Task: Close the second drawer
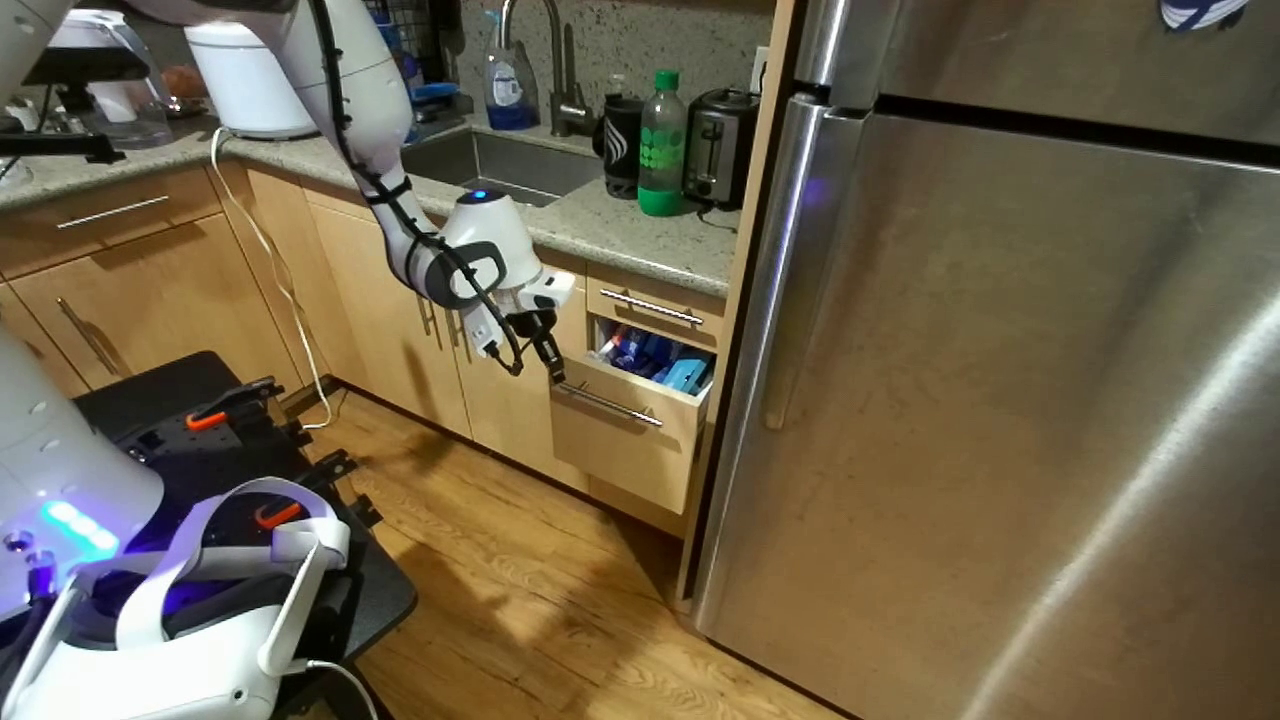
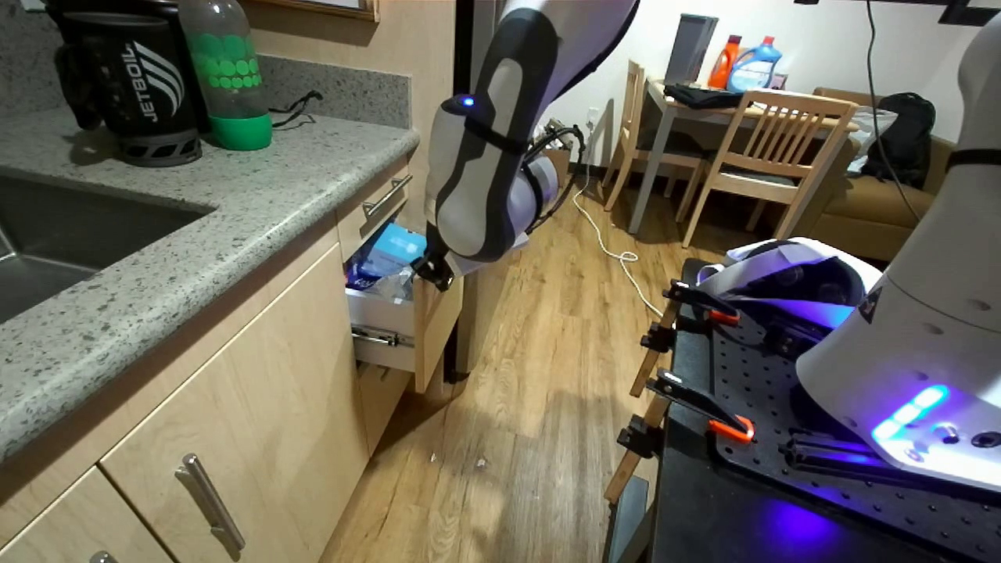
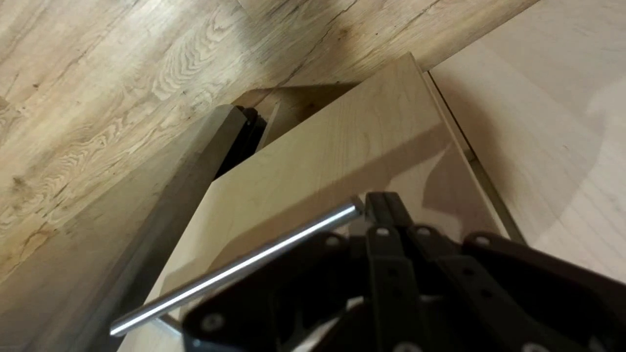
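The second drawer stands pulled out from the cabinet, with its pale maple front [image 1: 630, 455] facing the room; the front also shows in an exterior view [image 2: 438, 324] and in the wrist view [image 3: 313, 161]. Blue packages [image 1: 685, 372] lie inside it. Its silver bar handle [image 1: 608, 404] runs across the front and shows in the wrist view [image 3: 239, 266]. My gripper [image 1: 557, 372] is at the handle's end, by the drawer's upper front edge. In the wrist view its fingertips [image 3: 389, 209] are together with nothing between them. Whether they touch the front is unclear.
The shallower drawer [image 1: 655, 308] above is shut. A steel fridge [image 1: 980, 400] stands close beside the drawer. The countertop [image 2: 258, 211] overhangs above, with a green bottle [image 1: 661, 145] and a toaster [image 1: 720, 150]. The black robot cart [image 2: 688, 485] stands across the wooden floor [image 2: 532, 407].
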{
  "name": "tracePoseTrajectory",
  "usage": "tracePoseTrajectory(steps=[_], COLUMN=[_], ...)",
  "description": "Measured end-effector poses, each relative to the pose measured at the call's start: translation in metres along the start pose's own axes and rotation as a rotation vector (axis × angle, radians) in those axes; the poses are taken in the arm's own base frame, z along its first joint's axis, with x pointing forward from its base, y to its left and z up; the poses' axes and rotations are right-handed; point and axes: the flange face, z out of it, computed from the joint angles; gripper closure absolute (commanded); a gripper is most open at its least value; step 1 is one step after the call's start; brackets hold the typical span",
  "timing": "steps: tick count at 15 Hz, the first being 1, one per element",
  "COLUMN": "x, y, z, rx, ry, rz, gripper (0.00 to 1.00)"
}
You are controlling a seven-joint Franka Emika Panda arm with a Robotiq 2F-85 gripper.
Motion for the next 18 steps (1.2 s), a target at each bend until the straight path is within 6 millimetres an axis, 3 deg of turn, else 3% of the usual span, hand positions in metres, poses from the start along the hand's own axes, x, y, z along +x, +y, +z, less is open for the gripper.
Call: tracePoseTrajectory(steps=[2, 5, 13, 18], x=[0.015, 0.022, 0.021, 0.026], y=[0.002, 0.004, 0.004, -0.001], z=[-0.01, -0.016, -0.016, -0.003], rx=[0.004, 0.003, 0.002, -0.02], ry=[0.0, -0.007, -0.008, -0.048], rz=[0.015, 0.014, 0.011, 0.017], gripper=[1.0, 0.99, 1.0, 1.0])
